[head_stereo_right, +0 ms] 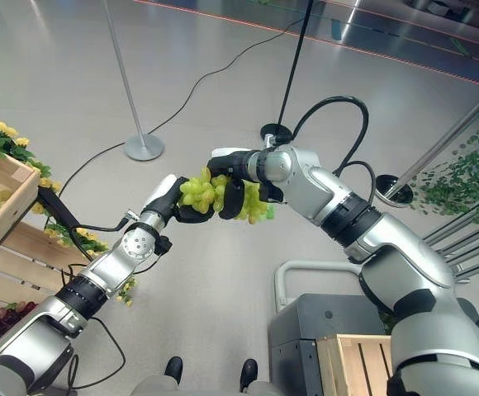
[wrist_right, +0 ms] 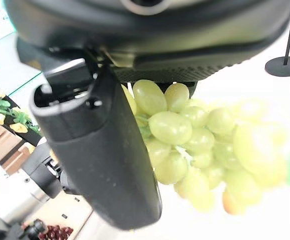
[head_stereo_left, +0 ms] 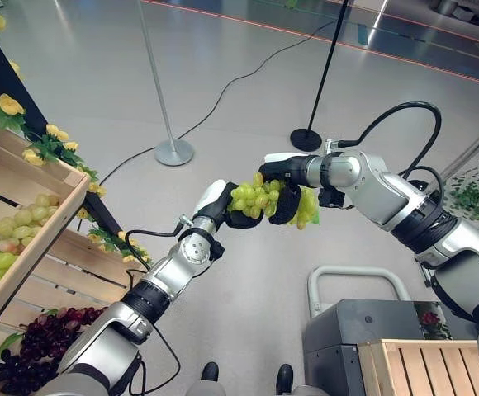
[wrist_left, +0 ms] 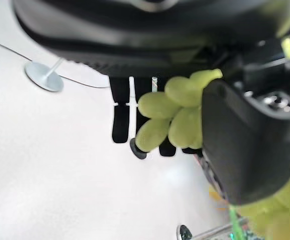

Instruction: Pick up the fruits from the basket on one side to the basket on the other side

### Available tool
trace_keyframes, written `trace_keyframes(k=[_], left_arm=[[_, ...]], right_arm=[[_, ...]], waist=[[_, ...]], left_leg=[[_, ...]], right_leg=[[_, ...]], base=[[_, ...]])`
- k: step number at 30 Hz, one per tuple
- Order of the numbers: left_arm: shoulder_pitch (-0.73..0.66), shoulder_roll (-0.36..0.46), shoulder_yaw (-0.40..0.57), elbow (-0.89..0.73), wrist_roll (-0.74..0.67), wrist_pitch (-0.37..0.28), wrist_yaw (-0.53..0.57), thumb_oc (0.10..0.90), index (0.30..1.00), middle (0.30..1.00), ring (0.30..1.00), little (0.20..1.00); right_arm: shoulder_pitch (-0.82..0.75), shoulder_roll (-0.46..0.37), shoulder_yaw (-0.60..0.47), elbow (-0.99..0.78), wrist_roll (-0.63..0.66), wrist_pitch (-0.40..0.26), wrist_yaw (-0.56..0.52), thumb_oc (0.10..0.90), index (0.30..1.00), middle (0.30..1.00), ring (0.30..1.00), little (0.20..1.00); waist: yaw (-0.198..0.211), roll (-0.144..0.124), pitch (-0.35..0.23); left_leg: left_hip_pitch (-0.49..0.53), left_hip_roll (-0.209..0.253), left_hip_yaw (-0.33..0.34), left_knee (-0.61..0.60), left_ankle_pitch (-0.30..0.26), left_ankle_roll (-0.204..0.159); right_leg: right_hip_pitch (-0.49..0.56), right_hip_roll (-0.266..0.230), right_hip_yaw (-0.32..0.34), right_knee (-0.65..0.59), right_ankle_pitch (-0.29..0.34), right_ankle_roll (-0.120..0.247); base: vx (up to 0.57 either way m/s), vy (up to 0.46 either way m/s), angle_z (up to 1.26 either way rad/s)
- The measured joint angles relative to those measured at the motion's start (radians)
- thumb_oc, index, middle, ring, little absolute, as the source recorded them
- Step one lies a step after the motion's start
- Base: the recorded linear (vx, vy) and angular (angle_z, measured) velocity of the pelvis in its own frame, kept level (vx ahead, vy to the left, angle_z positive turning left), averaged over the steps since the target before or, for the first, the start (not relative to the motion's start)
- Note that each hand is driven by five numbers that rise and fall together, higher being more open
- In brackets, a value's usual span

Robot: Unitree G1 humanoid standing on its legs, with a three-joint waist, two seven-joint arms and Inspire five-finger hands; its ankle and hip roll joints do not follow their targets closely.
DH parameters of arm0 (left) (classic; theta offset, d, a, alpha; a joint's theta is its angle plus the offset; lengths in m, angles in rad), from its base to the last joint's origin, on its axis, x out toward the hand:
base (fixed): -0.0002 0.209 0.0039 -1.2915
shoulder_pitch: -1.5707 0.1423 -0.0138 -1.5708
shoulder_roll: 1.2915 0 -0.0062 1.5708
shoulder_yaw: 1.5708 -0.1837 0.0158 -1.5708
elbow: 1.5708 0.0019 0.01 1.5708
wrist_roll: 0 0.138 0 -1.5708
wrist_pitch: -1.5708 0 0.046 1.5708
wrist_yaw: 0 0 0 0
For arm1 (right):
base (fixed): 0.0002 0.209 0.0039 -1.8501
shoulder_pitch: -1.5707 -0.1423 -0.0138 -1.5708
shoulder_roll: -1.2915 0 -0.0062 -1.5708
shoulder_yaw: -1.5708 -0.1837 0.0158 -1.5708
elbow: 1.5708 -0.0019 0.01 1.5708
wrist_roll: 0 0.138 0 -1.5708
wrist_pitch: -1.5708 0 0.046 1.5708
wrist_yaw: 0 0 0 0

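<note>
- Handover in mid-air over the floor: green grape bunch (head_stereo_left: 266, 200) gripped between left robot hand (head_stereo_left: 241, 216) and right robot hand (head_stereo_left: 282, 191), both curled on it.
- Risk: mistimed release drops the bunch; opposing pulls could tear grapes loose.
- Source wooden crate (head_stereo_left: 421, 365) sits low at right, well apart; target crate (head_stereo_left: 25, 239) at left.

Open floor (head_stereo_left: 248, 272) lies under both hands; 2 stand poles (head_stereo_left: 158, 91) rise beyond them.
</note>
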Motion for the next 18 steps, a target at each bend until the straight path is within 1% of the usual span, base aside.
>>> trace_keyframes(k=[3,5,8,9,13,15,18], left_arm=[[0.004,-0.007,0.019,0.0,-0.022,-0.007,0.02,0.4,0.3,0.3,0.3,0.3],[0.004,-0.014,0.03,0.0,-0.038,-0.013,0.043,0.4,0.3,0.3,0.3,0.3],[0.004,-0.016,0.036,0.0,-0.038,-0.026,0.064,0.4,0.3,0.3,0.3,0.3],[0.004,-0.02,0.038,0.0,-0.038,-0.039,0.074,0.4,0.3,0.3,0.3,0.3],[0.004,-0.022,0.045,0.0,-0.038,-0.074,0.089,0.4,0.3,0.3,0.3,0.3],[0.004,-0.025,0.045,0.0,-0.038,-0.097,0.091,0.4,0.3,0.3,0.3,0.3],[0.004,-0.024,0.045,0.0,-0.038,-0.107,0.093,0.4,0.3,0.3,0.3,0.3]], right_arm=[[0.021,-0.004,-0.033,0.024,0.073,0.001,-0.034,0.8,0.9,0.9,0.9,0.9],[0.032,-0.009,-0.044,0.031,0.113,0.001,-0.077,0.8,0.9,0.9,0.9,0.9],[0.035,-0.009,-0.057,0.031,0.119,0.0,-0.093,0.8,0.9,0.9,0.9,0.9],[0.046,-0.012,-0.083,0.033,0.134,-0.003,-0.095,0.8,0.9,0.9,0.9,0.9],[0.047,-0.022,-0.093,0.053,0.158,-0.021,-0.117,0.8,0.9,0.9,0.9,0.9],[0.054,-0.025,-0.121,0.08,0.163,-0.032,-0.129,0.8,0.9,0.9,0.9,0.9],[0.058,-0.046,-0.122,0.1,0.189,-0.039,-0.161,0.8,0.9,0.9,0.9,0.9]], waist=[[0.0,-0.001,0.0],[-0.003,-0.001,-0.001],[-0.007,-0.001,-0.001],[-0.005,-0.001,-0.001],[-0.005,-0.001,-0.001],[-0.004,-0.001,-0.001],[-0.005,-0.002,-0.001]], left_leg=[[0.0,0.0,0.0,0.0,0.0,0.0],[0.0,0.0,0.0,0.0,0.0,0.0],[0.001,0.0,0.001,0.0,0.0,0.0],[0.001,0.0,0.001,0.0,0.0,0.0],[0.001,0.0,0.002,0.0,0.0,0.001],[0.002,0.0,0.002,0.0,0.0,0.001],[0.002,0.0,0.003,0.0,-0.001,0.001]], right_leg=[[0.0,0.0,0.0,0.0,0.0,0.0],[0.0,0.0,0.001,0.0,0.0,0.0],[0.0,0.0,0.001,0.0,0.0,0.0],[0.0,0.0,0.001,0.0,0.0,0.0],[0.0,0.0,0.002,0.0,0.0,0.0],[0.001,0.0,0.002,0.0,0.0,0.0],[0.001,0.0,0.003,0.0,0.001,0.0]], base=[[0.0,0.0,0.0],[0.0,0.0,0.0],[0.0,0.0,0.0],[0.0,0.0,0.0],[0.0,0.0,0.0],[0.0,0.0,0.0],[0.0,0.0,0.0]])
